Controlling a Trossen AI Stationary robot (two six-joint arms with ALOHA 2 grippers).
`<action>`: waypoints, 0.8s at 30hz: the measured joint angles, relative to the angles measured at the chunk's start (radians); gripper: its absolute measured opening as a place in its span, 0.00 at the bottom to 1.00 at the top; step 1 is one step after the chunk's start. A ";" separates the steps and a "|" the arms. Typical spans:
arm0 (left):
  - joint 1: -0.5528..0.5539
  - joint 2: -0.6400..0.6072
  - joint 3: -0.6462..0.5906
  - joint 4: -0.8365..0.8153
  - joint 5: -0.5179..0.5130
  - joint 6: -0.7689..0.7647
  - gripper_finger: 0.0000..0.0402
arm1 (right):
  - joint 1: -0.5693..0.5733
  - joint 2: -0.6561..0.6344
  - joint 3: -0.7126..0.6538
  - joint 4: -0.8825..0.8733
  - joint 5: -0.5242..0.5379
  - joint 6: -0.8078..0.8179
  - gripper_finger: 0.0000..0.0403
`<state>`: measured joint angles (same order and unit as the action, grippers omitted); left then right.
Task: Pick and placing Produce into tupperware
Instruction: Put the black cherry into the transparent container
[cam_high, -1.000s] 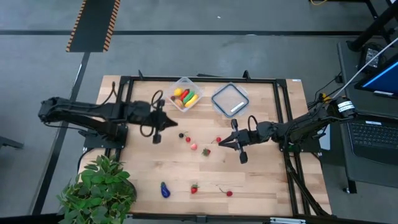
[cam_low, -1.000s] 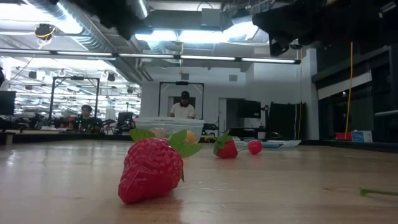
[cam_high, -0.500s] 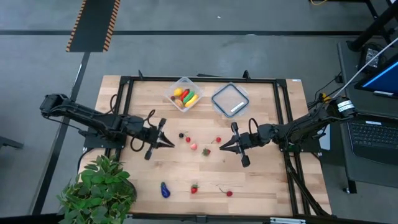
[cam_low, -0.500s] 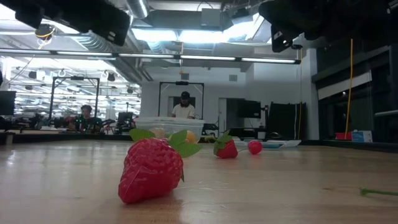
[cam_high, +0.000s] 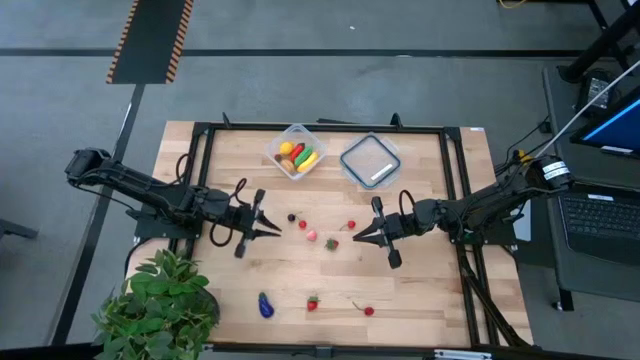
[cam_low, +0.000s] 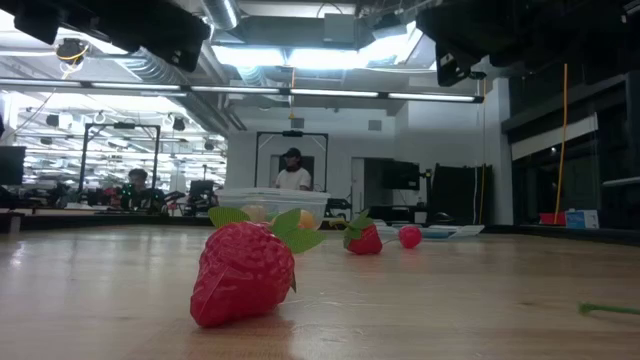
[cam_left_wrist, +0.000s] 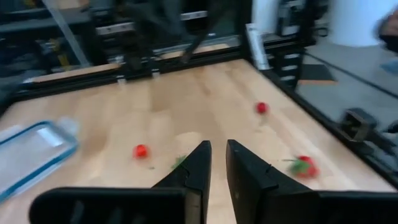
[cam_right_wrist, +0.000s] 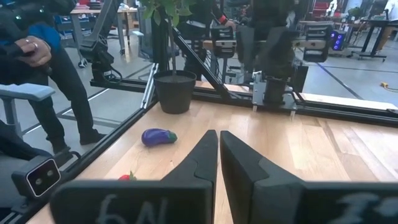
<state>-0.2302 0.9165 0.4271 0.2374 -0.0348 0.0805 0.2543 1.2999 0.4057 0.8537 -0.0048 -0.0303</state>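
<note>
The clear tupperware (cam_high: 297, 150) stands at the table's far middle and holds yellow, red, orange and green produce. More produce lies loose mid-table: a dark berry (cam_high: 293, 216), small red pieces (cam_high: 311, 236) and a cherry (cam_high: 351, 224). Near the front edge lie a purple eggplant (cam_high: 265, 305) and a strawberry (cam_high: 313, 302). My left gripper (cam_high: 276, 230) hovers left of the loose pieces, pointing right. Its fingers stand a narrow gap apart (cam_left_wrist: 218, 158) with nothing between them. My right gripper (cam_high: 354, 238) hovers right of them, shut and empty (cam_right_wrist: 219, 146).
The flat lid (cam_high: 370, 160) lies right of the tupperware. A potted plant (cam_high: 160, 300) stands at the near left corner. Black frame rails (cam_high: 320, 127) run round the table. In the low view a big strawberry (cam_low: 245, 272) lies close. A person (cam_right_wrist: 43, 68) stands beyond the table.
My left gripper has swung from beside the tupperware toward the table's near edge and sunk lower, tipping up nearer to level. It now points at the loose produce mid-table. The produce has kept its place.
</note>
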 joint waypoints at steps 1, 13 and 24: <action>0.000 0.000 0.000 0.000 -0.033 -0.017 0.12 | 0.000 0.000 0.000 -0.004 0.000 0.000 0.06; 0.000 0.000 0.000 -0.019 -0.218 -0.045 0.41 | 0.000 0.000 0.000 -0.011 0.000 0.003 0.06; 0.001 0.093 0.000 -0.045 -0.241 -0.051 0.52 | 0.000 0.000 0.000 -0.014 0.000 0.004 0.06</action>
<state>-0.2295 1.0100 0.4267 0.1921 -0.2756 0.0292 0.2543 1.2999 0.4057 0.8398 -0.0048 -0.0264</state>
